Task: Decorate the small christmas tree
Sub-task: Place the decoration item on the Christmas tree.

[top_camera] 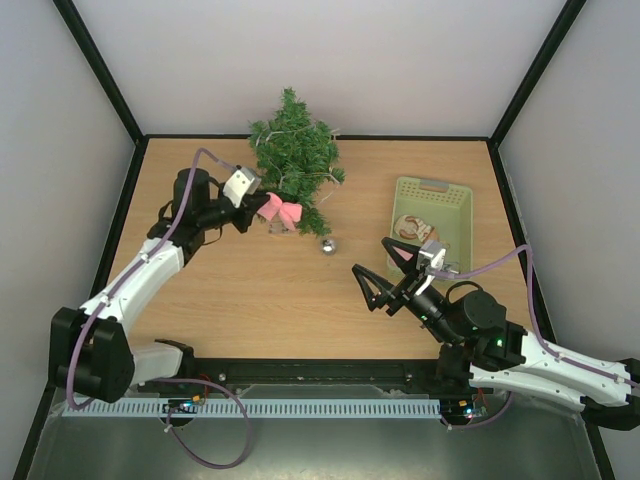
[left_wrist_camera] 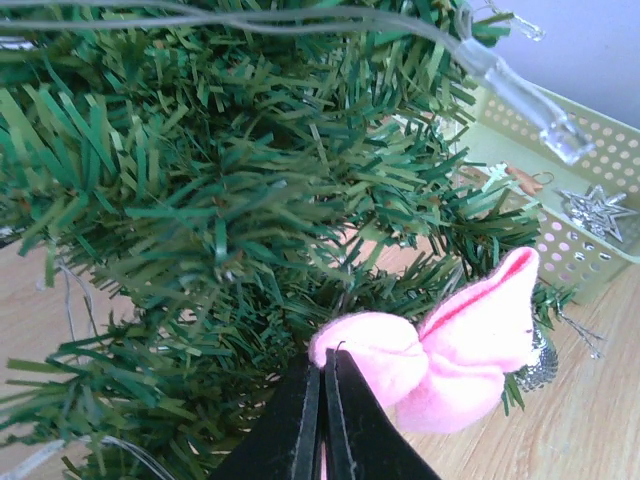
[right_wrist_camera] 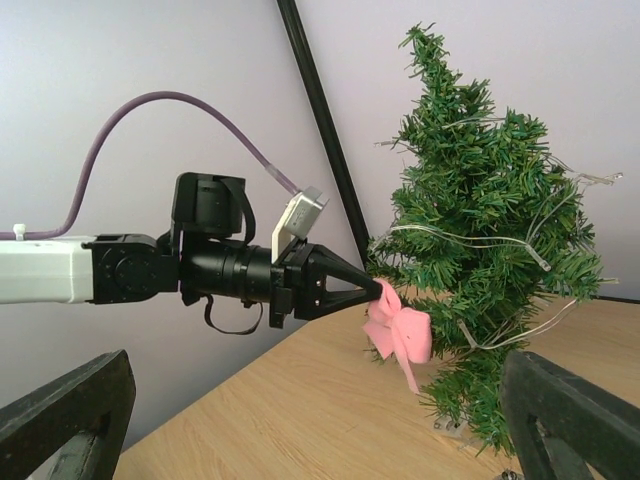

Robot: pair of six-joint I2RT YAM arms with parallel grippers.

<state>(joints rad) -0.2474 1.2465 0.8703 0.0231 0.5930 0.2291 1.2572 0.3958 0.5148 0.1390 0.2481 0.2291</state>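
Observation:
The small christmas tree [top_camera: 295, 155] stands upright at the back of the table, wound with a clear light string [left_wrist_camera: 500, 70]. My left gripper [top_camera: 262, 207] is shut on a pink felt bow [top_camera: 282, 211] and presses it against the tree's lower branches. In the left wrist view the closed tips [left_wrist_camera: 323, 360] pinch the bow [left_wrist_camera: 460, 350] right at the needles [left_wrist_camera: 200, 200]. The right wrist view shows the bow [right_wrist_camera: 400, 330] hanging at the tree's [right_wrist_camera: 480, 250] lower left side. My right gripper [top_camera: 385, 270] is open and empty, mid-table, facing the tree.
A silver ball ornament [top_camera: 326, 245] lies on the table just in front of the tree. A pale green perforated basket [top_camera: 432, 215] at the right holds more ornaments, including a silver star [left_wrist_camera: 597, 210]. Black frame posts and white walls enclose the table.

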